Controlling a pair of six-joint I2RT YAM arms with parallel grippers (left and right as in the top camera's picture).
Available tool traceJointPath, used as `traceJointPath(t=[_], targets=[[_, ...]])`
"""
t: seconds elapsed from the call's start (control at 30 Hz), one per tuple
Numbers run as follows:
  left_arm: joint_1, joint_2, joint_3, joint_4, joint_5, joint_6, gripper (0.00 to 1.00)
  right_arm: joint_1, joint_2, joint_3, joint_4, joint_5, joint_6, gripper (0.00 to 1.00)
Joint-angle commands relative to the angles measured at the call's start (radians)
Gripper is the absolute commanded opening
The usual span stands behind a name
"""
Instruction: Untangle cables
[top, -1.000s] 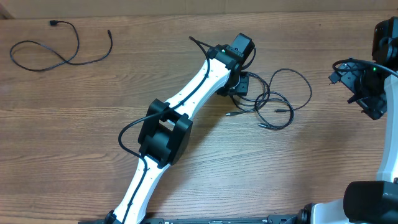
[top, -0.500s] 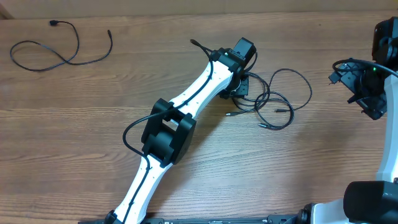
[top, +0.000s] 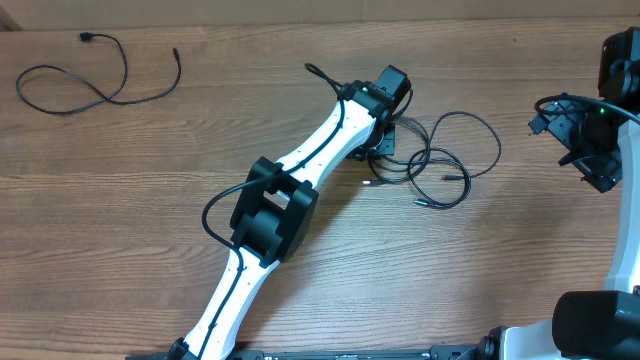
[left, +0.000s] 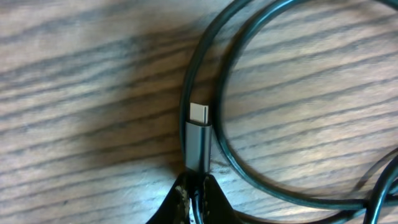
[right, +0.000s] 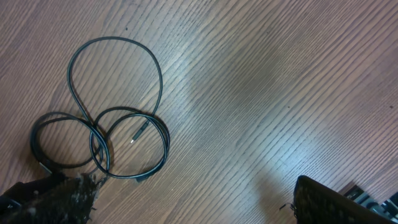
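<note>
Left wrist: gripper (left: 194, 188) seemingly pinching plug (left: 199, 142)

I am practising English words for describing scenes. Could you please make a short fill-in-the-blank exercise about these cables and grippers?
1. The left gripper pinches a ____ by its silver plug.
2. The right gripper is ____ and holds nothing.
3. The tangled cables lie on a table made of ____.
4. In the overhead view, one separate cable lies at the top ____ corner.
Missing words: cable; open; wood; left.
</note>
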Motion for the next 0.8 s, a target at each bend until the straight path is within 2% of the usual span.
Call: traceJointPath(t=[0.0,0.27,0.43,0.47,0.5,0.57,0.67,0.73,0.77], targets=[[0.027,0.029,0.001,-0.041,-0.025,0.002,0.04,-0.002,-0.014,0.000,0.004,0.007,-0.002,1.00],[0.062,0.000,0.104,-0.143,0.072,0.014,0.04,-0.002,-0.014,0.000,0.004,0.007,-0.002,1.00],[0.080,-0.031,0.259,-0.265,0.036,0.017,0.04,-0.002,-0.014,0.000,0.004,0.007,-0.002,1.00],[0.084,-0.031,0.286,-0.282,0.021,0.018,0.07,-0.002,-0.014,0.000,0.004,0.007,-0.002,1.00],[0.088,-0.031,0.306,-0.293,0.011,0.018,0.24,-0.002,-0.014,0.000,0.004,0.007,-0.002,1.00],[0.093,-0.031,0.314,-0.299,-0.005,0.018,0.68,-0.002,-0.014,0.000,0.003,0.007,-0.002,1.00],[0.096,-0.031,0.296,-0.304,-0.006,0.018,0.80,-0.002,-0.014,0.000,0.004,0.007,-0.002,1.00],[0.095,-0.031,0.288,-0.304,-0.006,0.017,1.00,-0.002,-0.014,0.000,0.004,0.007,-0.002,1.00],[0.094,-0.031,0.285,-0.304,-0.006,0.017,1.00,-0.002,-0.014,0.000,0.004,0.007,-0.002,1.00]])
